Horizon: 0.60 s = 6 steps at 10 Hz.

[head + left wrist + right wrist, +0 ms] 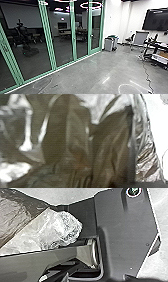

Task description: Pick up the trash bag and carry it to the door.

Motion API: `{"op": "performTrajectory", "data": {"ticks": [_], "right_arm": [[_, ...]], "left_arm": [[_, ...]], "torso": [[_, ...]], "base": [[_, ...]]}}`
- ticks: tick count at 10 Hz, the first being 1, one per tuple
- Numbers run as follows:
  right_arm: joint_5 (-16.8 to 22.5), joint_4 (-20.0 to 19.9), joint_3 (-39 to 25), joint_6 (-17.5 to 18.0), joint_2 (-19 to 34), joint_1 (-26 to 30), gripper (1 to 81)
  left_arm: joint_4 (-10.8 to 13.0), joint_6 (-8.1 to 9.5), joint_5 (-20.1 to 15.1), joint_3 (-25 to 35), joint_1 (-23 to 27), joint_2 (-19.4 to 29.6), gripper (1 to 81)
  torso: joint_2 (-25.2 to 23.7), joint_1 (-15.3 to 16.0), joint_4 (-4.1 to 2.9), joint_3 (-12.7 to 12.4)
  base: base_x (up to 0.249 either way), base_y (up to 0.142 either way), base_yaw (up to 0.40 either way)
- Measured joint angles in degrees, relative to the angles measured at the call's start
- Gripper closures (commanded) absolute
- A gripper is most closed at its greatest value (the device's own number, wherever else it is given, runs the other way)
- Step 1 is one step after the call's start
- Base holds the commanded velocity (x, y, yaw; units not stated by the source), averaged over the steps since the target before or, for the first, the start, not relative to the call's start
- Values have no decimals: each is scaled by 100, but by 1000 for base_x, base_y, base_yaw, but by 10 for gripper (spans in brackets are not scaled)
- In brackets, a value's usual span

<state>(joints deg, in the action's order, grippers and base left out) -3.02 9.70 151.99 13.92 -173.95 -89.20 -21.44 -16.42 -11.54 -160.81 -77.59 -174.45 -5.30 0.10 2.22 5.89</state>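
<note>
Wall screen (156, 19): black and unlit, mounted high on a white wall (136, 20) at the room's far side.
Gray bin (108, 45): stands near the wall's foot, something green at its top.
Office chair (129, 39): dark, parked beside a gray upright panel (141, 38).
Dark cart (156, 46): carries assorted gear, with a white box (160, 58) below.
Black cable (147, 75): snakes across the glossy gray floor (100, 71).
Ring light (83, 5): glows pinkish-white overhead.

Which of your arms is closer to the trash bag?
Left, it seems. The trash bag looms close to the left wrist's camera; from the right wrist's camera, it looks smaller and farther off.
</note>
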Motion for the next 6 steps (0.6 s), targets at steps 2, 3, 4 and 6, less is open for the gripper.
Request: {"op": "performTrajectory", "data": {"ticks": [2, 3, 4, 6], "right_arm": [[-2, 0, -1, 0, -15, 1, 10], [-2, 0, 2, 0, 13, 1, 10], [2, 0, 2, 0, 11, -2, 10], [-4, 0, 2, 0, -1, 1, 10]], "left_arm": [[2, 2, 5, -11, 6, 16, 811], [0, 2, 17, -11, 4, 13, 811], [0, 0, -5, -9, -5, -4, 811], [0, 2, 5, -11, 4, -13, 811]], "torso": [[0, 0, 0, 0], [2, 2, 0, 0], [0, 0, 0, 0], [0, 0, 0, 0]], "base": [[161, -68, 0], [161, -68, 0], [161, -68, 0], [161, -68, 0]]}}
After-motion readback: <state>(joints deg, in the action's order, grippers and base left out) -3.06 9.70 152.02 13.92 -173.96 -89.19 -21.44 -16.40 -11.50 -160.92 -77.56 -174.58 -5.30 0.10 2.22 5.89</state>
